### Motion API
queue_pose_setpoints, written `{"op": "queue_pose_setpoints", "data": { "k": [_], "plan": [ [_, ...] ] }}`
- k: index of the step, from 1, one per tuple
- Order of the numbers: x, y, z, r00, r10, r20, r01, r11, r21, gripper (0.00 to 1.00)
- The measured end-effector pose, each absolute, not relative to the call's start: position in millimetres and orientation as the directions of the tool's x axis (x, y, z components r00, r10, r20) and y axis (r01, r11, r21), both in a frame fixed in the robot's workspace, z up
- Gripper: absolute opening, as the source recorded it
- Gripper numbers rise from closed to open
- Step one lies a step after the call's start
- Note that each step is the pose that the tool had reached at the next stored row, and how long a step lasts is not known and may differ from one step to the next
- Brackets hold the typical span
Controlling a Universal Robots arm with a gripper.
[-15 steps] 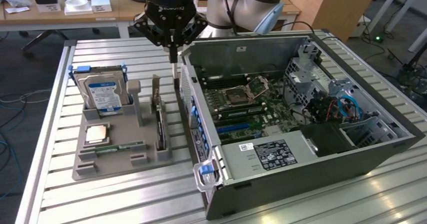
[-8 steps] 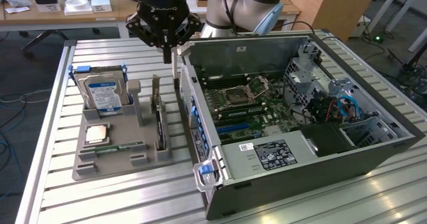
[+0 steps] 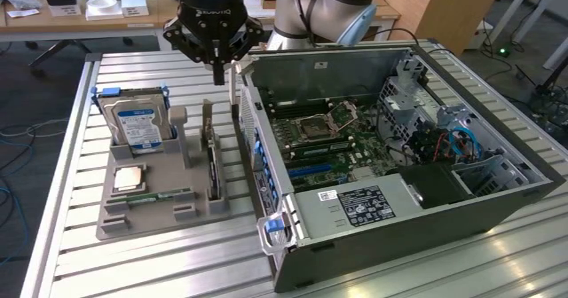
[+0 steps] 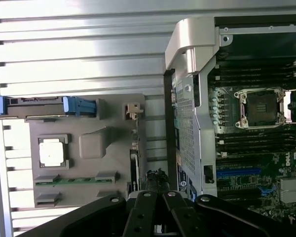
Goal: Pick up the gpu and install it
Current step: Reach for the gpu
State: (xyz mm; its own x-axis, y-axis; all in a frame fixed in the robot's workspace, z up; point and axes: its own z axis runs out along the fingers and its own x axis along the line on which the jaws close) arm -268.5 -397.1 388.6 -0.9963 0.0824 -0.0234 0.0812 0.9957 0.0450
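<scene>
Open computer case (image 3: 400,235), gray tray (image 3: 151,225) beside it, gripper (image 3: 218,78) above.
Its jaws were pressed together and nothing was held; the gpu (image 3: 213,161) was seen standing on edge in the tray, below the fingertips and apart from them.

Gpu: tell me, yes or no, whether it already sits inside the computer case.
No, the gpu stands on edge in the gray holder, outside the computer case.
</scene>
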Motion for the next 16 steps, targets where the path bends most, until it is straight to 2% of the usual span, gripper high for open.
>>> {"op": "queue_pose_setpoints", "data": {
  "k": [16],
  "plan": [
    [-287.8,-396.6,386.8,-0.996,0.084,-0.024,0.083,0.996,0.042,0.11]
  ]
}}
